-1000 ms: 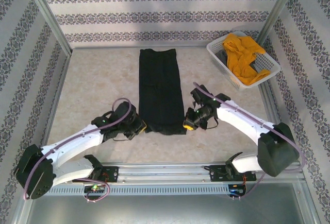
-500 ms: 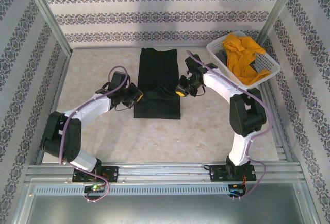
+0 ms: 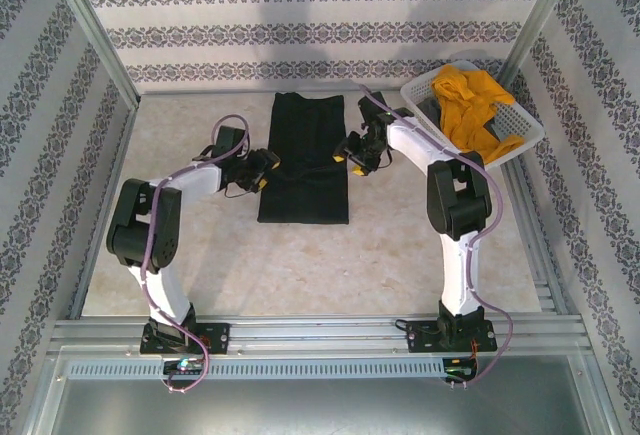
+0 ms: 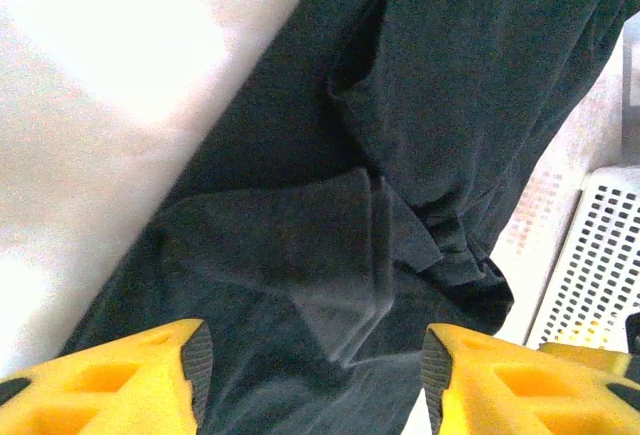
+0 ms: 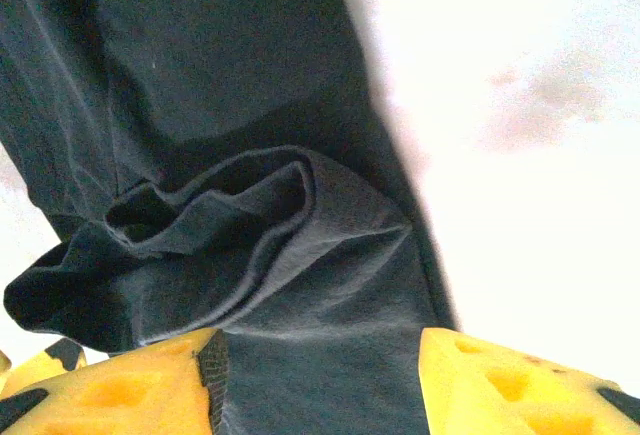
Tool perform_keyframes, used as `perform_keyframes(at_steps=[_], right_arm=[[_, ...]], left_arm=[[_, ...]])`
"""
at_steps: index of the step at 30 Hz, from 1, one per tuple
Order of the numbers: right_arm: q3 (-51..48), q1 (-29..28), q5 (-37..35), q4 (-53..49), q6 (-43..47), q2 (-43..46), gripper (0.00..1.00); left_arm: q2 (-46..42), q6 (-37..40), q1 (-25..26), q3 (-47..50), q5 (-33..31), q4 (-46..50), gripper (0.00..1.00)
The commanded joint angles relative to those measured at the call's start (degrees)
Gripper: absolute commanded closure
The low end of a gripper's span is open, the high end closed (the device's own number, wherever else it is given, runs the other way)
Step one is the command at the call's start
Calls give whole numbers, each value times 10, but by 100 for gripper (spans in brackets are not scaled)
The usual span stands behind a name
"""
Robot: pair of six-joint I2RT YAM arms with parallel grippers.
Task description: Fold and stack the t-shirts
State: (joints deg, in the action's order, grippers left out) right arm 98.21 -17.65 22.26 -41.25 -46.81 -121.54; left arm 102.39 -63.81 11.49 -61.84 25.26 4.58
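Observation:
The black t-shirt (image 3: 305,170) lies on the table as a long strip, its near part doubled over the far part. My left gripper (image 3: 265,169) hangs open over its left edge, and my right gripper (image 3: 348,158) hangs open over its right edge. In the left wrist view, the black t-shirt (image 4: 400,105) shows a loose folded corner under the open left gripper (image 4: 315,385). In the right wrist view, the black t-shirt (image 5: 200,75) is bunched in ripples beyond the open right gripper (image 5: 320,385). Nothing is pinched in either. The mustard-yellow t-shirt (image 3: 470,105) sits crumpled in the basket.
The white lattice basket (image 3: 430,120) stands at the back right, close to my right arm, and its wall (image 4: 600,255) is seen from the left wrist. Patterned walls and metal posts close in the table (image 3: 200,255). Bare tabletop stretches in front of the shirt.
Both grippers carried the black t-shirt's near hem away toward the far end, doubling it over. Their jaws, shut on the cloth before, now stand open and the cloth has dropped.

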Motion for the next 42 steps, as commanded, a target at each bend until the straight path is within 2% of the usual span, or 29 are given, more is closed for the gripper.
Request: perform_keyframes(at_steps=[1,5,9,15,23,26,29,34,38,42], right_arm=[[-61,5,-34,-6,14,80,45],[-204,-23,-27,40,-18,171,44],[-333,-58,-1,117,-93,230,43],[-406,-76,15,175,-176,231,42],[-401,-80,37,234,-223,183,48],[-383,-84,39,227,-228,168,54],[-380,-84,41,230,-234,158,63],[-375,-78,40,243,-239,147,77],[-360,-73,31,240,-236,149,98],[-317,-53,11,200,-210,168,100]], left_arm=[[-79,12,-3,65,-4,-10,43],[-177,-23,2,182,-2,12,50],[-200,-79,14,252,19,-18,48],[-142,-130,39,258,31,-77,45],[-82,-141,44,223,27,-138,49],[-73,-141,44,207,28,-138,52],[-63,-137,45,196,28,-141,61],[-62,-128,45,189,21,-136,80],[-66,-121,45,178,22,-130,100],[-84,-105,38,131,18,-91,100]])
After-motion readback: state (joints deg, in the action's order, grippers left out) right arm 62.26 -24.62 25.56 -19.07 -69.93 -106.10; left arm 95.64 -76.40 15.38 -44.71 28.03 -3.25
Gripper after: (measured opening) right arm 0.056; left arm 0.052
